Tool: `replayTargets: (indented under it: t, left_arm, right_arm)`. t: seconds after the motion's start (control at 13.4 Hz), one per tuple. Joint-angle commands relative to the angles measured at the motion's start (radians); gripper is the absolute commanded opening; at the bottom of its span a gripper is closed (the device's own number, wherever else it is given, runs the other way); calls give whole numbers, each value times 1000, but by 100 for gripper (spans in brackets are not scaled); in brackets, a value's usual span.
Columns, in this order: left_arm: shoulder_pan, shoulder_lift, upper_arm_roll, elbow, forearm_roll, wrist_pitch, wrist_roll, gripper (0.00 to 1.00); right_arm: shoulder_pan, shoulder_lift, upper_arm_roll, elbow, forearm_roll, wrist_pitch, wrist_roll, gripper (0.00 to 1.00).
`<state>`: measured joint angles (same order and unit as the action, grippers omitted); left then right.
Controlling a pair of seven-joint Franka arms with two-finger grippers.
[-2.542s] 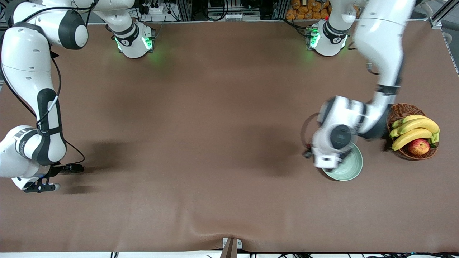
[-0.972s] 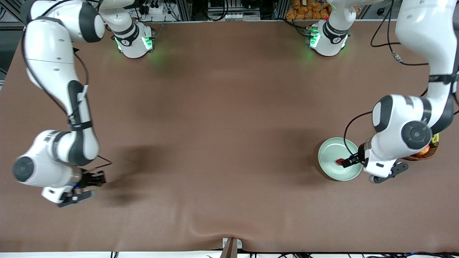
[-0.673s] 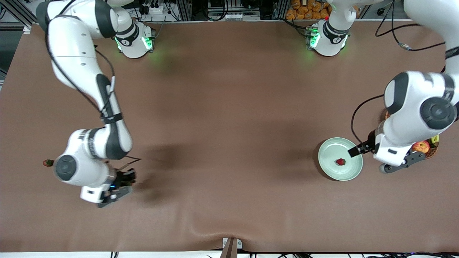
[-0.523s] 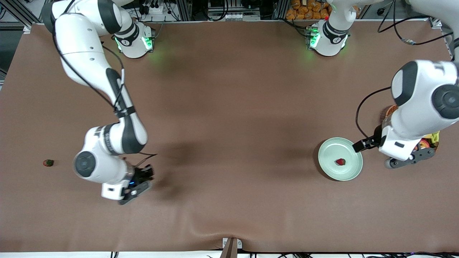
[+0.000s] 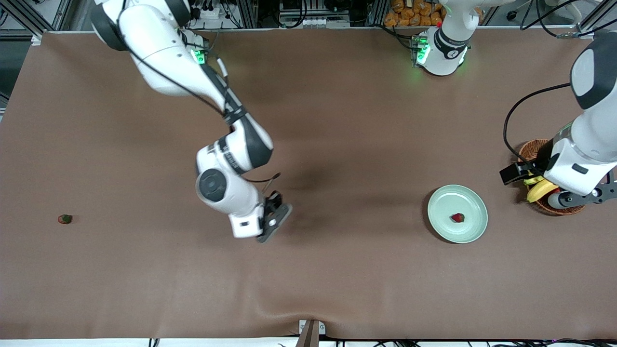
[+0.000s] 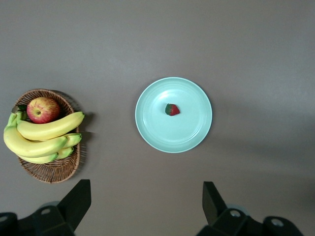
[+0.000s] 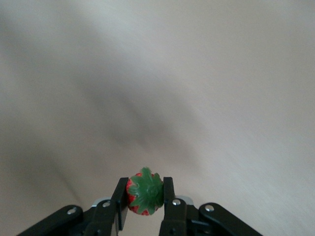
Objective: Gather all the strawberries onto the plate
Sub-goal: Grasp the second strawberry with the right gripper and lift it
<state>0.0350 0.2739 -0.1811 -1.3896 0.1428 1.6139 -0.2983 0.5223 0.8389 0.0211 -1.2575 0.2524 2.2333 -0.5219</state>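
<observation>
The right gripper (image 5: pixel 272 219) hangs over the bare middle of the brown table (image 5: pixel 337 144), and from its wrist camera I can see its two black fingers (image 7: pixel 119 199) closed snugly on a strawberry (image 7: pixel 145 192), the green leafy top facing the lens with red flesh showing at the edges.

The left gripper (image 5: pixel 523 174) is up over the wicker basket (image 5: pixel 532 149) near the left arm's end of the table. Its fingers (image 6: pixel 78 196) stand wide apart with nothing between them.

The pale green plate (image 5: pixel 441 219) sits on the table just beside the basket, toward the middle, a little nearer the front camera. One strawberry (image 5: pixel 457 218) lies in it, roughly at its centre, red with a dark green cap.

A third strawberry (image 5: pixel 64 219) rests alone on the cloth close to the edge at the right arm's end, well apart from the plate.

The basket holds a bunch of yellow bananas (image 6: pixel 42 140) and a red-yellow apple (image 6: pixel 43 109).

There is dark lettering on the collars of the arm bases (image 5: pixel 446 46), but I cannot read it, and I see no label on the plate or the basket.
</observation>
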Motion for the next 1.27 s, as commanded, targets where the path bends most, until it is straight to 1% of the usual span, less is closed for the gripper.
replayTargets:
  t: [0.0, 0.22, 0.45, 0.6, 0.67, 0.82, 0.9, 0.97, 1.05, 1.12, 1.2]
  left_arm:
    - [3, 1, -6, 46, 0, -61, 33, 100]
    - [2, -19, -15, 47, -12, -65, 57, 100]
    - [6, -58, -4, 46, -67, -65, 82, 100]
    - [14, -91, -1, 41, -84, -66, 87, 100]
    - [14, -93, 0, 43, -75, -69, 100, 100]
    - [38, -117, 5, 34, -91, -84, 216, 100]
    - [30, -140, 32, 12, -122, -84, 247, 100]
    - [1, -163, 67, -14, -135, -84, 248, 100]
    - [-38, -188, 121, -41, -140, -83, 249, 100]
    - [-76, -218, 165, -77, -146, -77, 252, 100]
    - [-81, -234, 173, -100, -152, -75, 254, 100]
  right_arm:
    - [71, 3, -4, 10, -4, 84, -10, 0]
    - [131, 44, -9, 10, -4, 208, 11, 0]
    - [150, 113, -12, 32, -4, 319, 19, 0]
    - [150, 149, -18, 43, -4, 344, 20, 0]
    - [154, 166, -18, 43, -4, 351, 29, 0]
    - [182, 192, -38, 44, -4, 381, 75, 0]
    - [195, 196, -55, 44, -4, 385, 85, 0]
    - [199, 197, -62, 44, -4, 385, 94, 32]
    - [199, 197, -72, 44, -4, 385, 105, 99]
    - [196, 189, -73, 44, -5, 385, 105, 100]
    - [199, 178, -82, 44, -7, 384, 106, 100]
